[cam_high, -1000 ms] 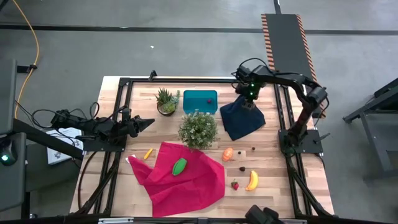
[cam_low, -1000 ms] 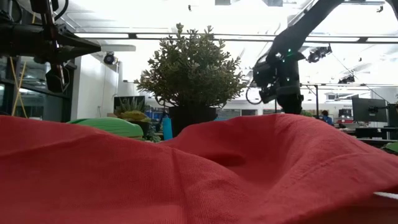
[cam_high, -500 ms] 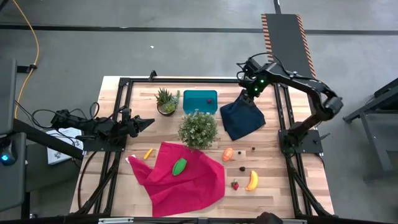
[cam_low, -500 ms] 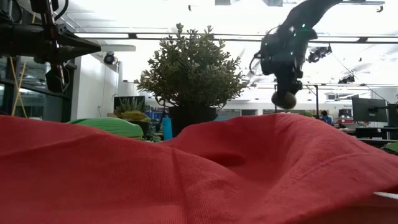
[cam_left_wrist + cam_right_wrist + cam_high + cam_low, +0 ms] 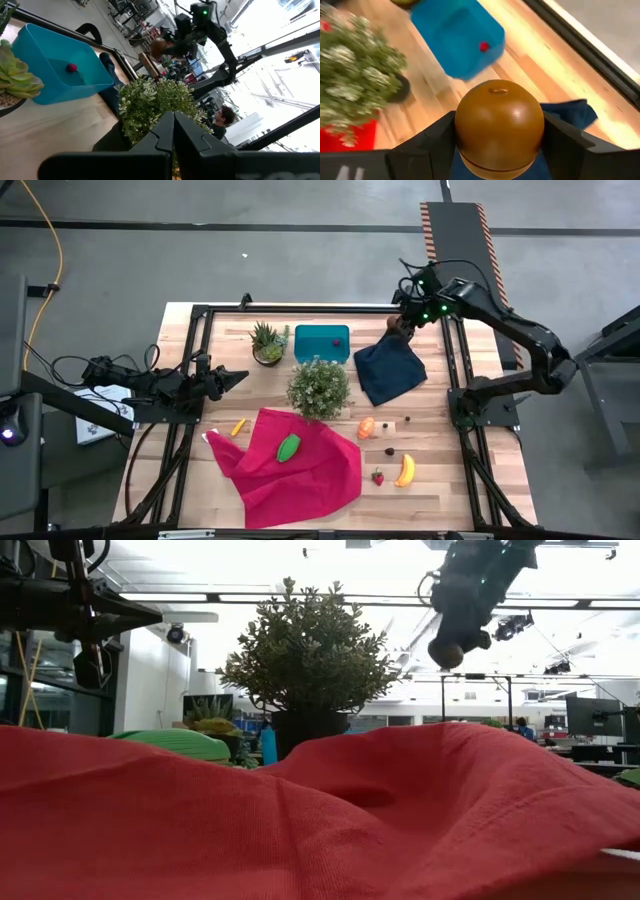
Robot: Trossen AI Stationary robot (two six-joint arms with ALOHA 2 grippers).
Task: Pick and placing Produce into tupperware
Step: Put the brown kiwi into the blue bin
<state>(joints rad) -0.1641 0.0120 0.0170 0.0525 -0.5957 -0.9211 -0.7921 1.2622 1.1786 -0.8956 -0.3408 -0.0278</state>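
Note:
My right gripper [image 5: 401,329] hangs above the far corner of the navy cloth [image 5: 390,372], shut on a brown oval piece of produce [image 5: 499,125], which also shows in the low view [image 5: 446,652]. The teal tupperware [image 5: 322,343] stands to its left by the far edge with a small red piece [image 5: 338,340] inside. On the wood lie a banana [image 5: 405,470], a strawberry [image 5: 378,476] and orange pieces [image 5: 368,427]. A green piece [image 5: 289,447] rests on the red cloth [image 5: 300,475]. My left gripper [image 5: 238,378] waits shut at the table's left. My right gripper pinches the brown oval between its two fingers, one on each of its opposite sides [image 5: 461,131]. The fingers slant down from the table's right and far side. The oval is lifted clear, high above the navy cloth, its stem end facing away from the wrist.
A bushy potted plant [image 5: 319,388] stands just in front of the tupperware, a small succulent [image 5: 267,343] to its left. Dark bits [image 5: 390,451] and a small yellow piece [image 5: 238,426] lie on the wood. A black frame rail runs along the far edge.
My right gripper has risen from the navy cloth with the brown oval between its fingers, lifting it clear. It has tipped from pointing nearly straight down to a slant, and the arm's elbow has swung out toward the table's right.

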